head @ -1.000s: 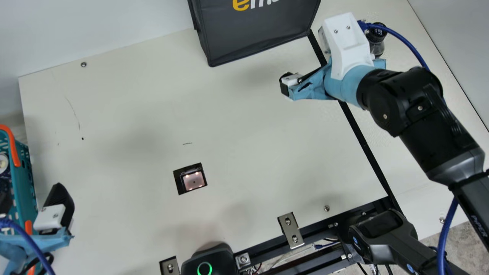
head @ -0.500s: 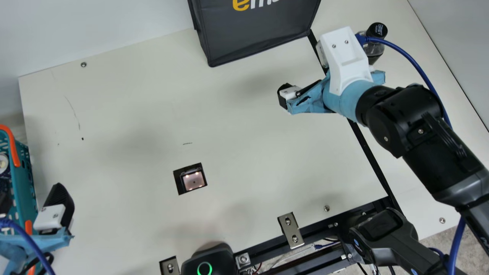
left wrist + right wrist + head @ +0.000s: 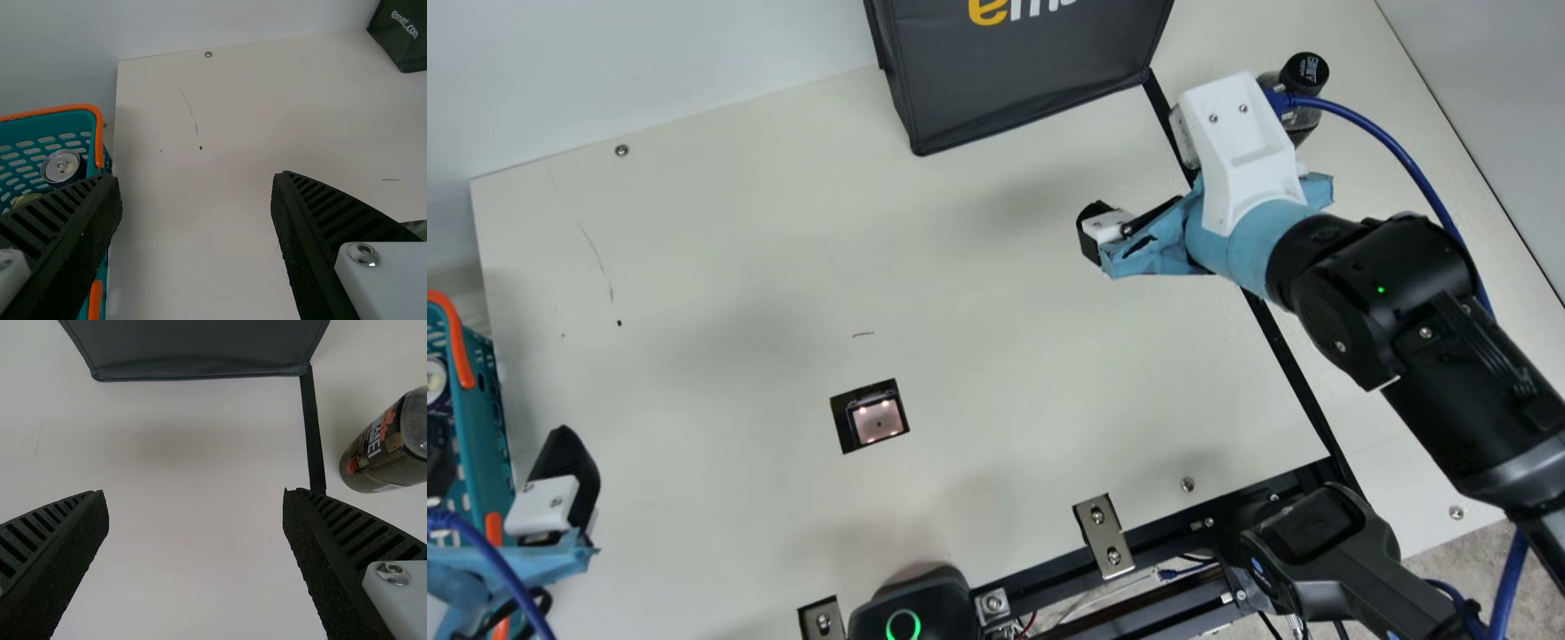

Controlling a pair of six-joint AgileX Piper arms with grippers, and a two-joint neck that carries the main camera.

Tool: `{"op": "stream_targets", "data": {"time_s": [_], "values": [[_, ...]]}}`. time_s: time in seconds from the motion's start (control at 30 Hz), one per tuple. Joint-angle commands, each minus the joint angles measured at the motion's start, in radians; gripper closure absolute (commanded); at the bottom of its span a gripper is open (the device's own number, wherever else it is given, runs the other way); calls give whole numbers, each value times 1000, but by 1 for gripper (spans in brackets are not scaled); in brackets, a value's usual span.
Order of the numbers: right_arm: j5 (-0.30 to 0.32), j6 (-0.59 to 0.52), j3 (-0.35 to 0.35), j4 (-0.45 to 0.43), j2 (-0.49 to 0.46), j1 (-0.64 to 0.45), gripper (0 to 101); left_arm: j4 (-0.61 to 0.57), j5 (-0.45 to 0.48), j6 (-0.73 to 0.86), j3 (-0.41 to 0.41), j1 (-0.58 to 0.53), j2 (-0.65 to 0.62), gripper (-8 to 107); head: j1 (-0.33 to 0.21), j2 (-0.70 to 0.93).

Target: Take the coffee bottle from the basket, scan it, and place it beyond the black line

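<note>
The right gripper (image 3: 194, 490) has slid down the main view, fingers apart and empty, baring more of the coffee bottle (image 3: 1305, 73) at upper right, past the black line (image 3: 1280, 353) — placing looks done. The left gripper (image 3: 195, 175) is apart too — holding nothing.

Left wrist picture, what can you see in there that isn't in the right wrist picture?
In the left wrist view but not the right: the teal basket with a silver-topped can inside, and a little round screw.

In the right wrist view but not the left: the coffee bottle and the black line beside it.

Both have the cream table, part of the dark bag and an open gripper: the left gripper in one, the right gripper in the other.
</note>
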Motion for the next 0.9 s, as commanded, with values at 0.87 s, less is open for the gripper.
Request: {"op": "stream_targets", "data": {"time_s": [0.87], "values": [[338, -184, -236, 90, -213, -128, 10, 122, 314, -151, -315, -17, 33, 9, -27, 347]]}}
